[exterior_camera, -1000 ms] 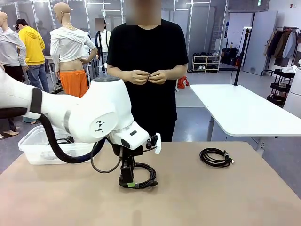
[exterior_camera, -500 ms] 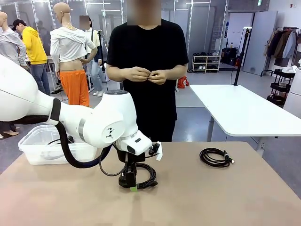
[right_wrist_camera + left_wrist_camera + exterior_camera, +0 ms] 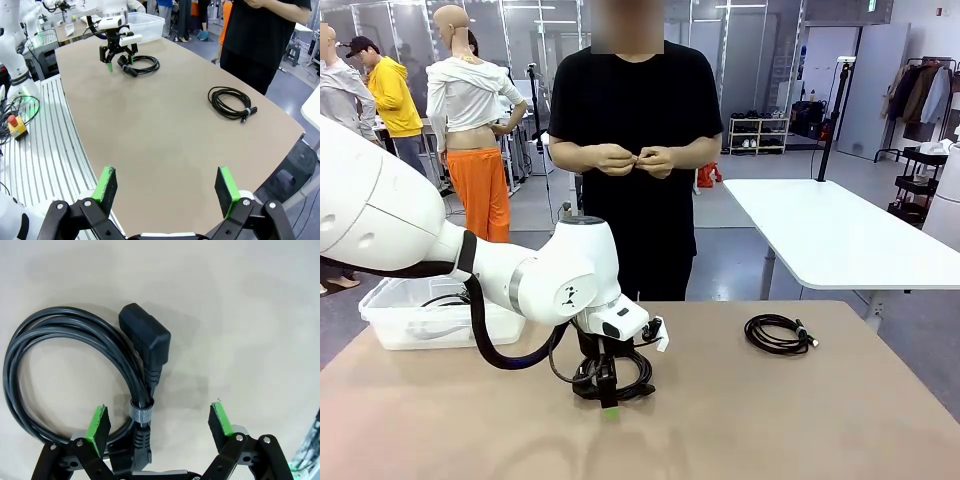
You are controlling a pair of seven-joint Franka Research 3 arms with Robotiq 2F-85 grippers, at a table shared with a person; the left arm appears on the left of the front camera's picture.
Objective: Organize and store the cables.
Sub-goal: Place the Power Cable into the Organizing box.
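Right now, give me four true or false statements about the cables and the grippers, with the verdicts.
1. The left gripper is open over a coiled cable. True.
2. The right gripper holds a cable. False: it is open and empty.
3. A second cable lies on the table, toward the robot's right. True.
4. The person's hands rest on the table. False: the hands are together at chest height.
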